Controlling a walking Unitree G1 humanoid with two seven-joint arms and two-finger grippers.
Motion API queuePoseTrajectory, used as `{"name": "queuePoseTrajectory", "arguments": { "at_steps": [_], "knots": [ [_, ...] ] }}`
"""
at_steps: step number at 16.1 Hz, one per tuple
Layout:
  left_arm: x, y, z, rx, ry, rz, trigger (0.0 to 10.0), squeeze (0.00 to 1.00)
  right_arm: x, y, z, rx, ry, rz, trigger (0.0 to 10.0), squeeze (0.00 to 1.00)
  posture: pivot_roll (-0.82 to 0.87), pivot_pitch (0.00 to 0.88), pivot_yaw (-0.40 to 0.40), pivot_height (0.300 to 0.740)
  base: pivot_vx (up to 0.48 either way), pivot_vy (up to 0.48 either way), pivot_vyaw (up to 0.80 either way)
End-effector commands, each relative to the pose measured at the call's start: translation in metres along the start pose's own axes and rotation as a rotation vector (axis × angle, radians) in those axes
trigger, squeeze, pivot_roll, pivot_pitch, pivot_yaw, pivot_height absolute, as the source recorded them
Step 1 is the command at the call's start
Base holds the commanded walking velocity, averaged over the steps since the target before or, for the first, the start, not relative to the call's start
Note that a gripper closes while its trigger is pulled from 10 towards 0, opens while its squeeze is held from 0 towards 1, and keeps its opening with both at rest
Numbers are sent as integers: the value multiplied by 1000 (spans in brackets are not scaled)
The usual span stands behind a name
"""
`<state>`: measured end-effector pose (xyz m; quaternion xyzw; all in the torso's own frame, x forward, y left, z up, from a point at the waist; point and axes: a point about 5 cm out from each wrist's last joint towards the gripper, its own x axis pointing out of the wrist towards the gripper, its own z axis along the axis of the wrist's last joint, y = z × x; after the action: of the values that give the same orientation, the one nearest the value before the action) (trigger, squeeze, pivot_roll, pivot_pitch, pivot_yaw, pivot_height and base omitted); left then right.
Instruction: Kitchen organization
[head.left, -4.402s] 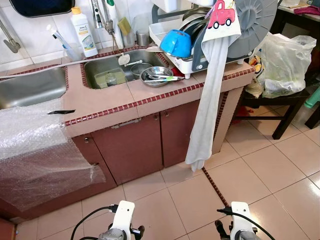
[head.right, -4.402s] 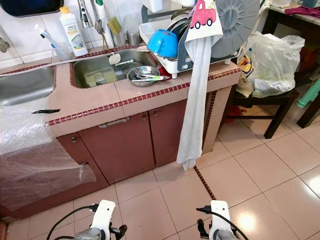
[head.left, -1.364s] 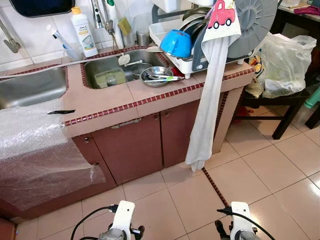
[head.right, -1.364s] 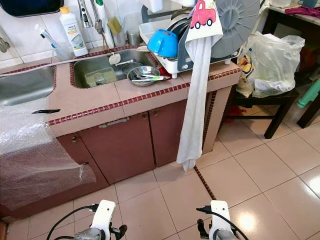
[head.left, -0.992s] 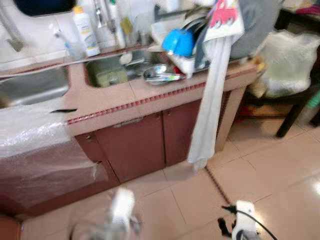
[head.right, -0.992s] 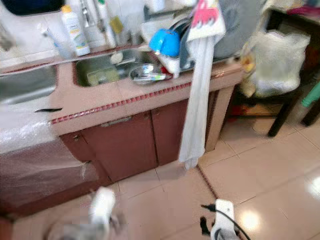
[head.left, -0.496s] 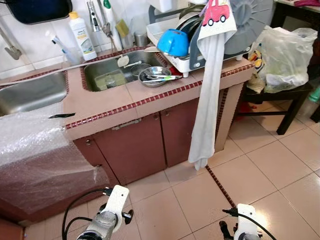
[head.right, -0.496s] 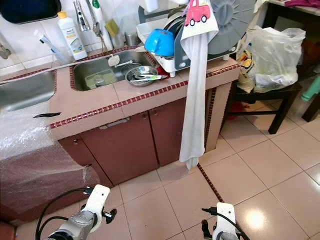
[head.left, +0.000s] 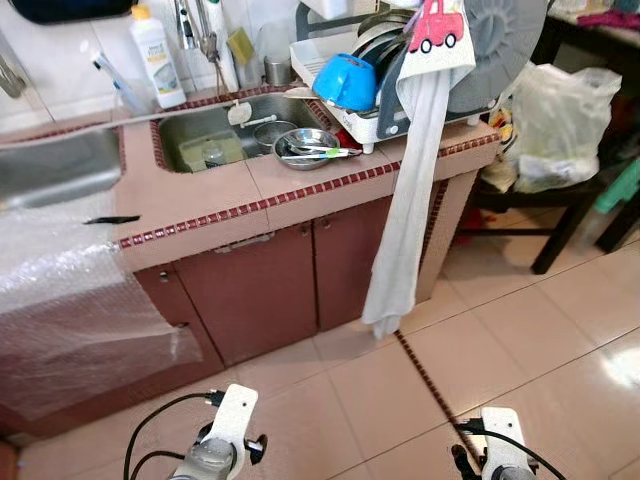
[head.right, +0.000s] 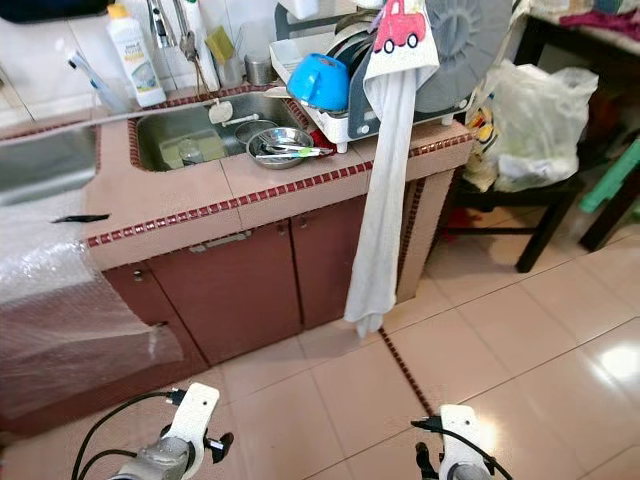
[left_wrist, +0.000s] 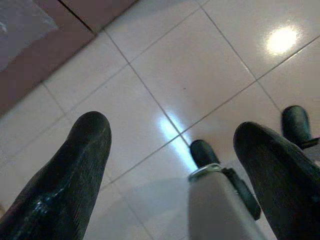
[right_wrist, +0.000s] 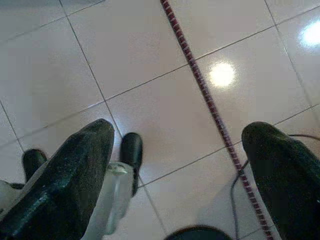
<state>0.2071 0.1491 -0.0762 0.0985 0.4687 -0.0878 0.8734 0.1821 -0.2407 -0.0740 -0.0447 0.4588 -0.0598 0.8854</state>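
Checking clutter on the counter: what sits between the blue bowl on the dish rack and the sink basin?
A steel bowl holding utensils sits on the counter edge between the blue bowl and sink basin, seen in both eye views.

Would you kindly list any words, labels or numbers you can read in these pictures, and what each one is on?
No text can be read.
White detergent bottle behind the sink: its label is too small and blurred.
Towel hanging from the dish rack: a red car picture, no words.
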Motion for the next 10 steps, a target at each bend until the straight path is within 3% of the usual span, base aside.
{"name": "queuePoseTrajectory", "arguments": {
  "at_steps": [1, 7, 10],
  "knots": [
    [-1, 3, -8, -16, 23, 17, 10000, 0, 1, 1, 6, -21, -17, 11, 10000, 0, -171, 0, 42, 740, 0, 0, 0],
    [-1, 4, -11, 4, 33, 19, 10000, 0, 3, 15, 11, -43, -32, 54, 10000, 0, -164, 0, 51, 740, 0, 0, 0],
    [0, 4, 20, 114, -92, 14, 10000, 0, 3, 15, 22, 62, -104, 34, 10000, 0, -151, 0, 77, 740, 0, 0, 0]
  ]
}}
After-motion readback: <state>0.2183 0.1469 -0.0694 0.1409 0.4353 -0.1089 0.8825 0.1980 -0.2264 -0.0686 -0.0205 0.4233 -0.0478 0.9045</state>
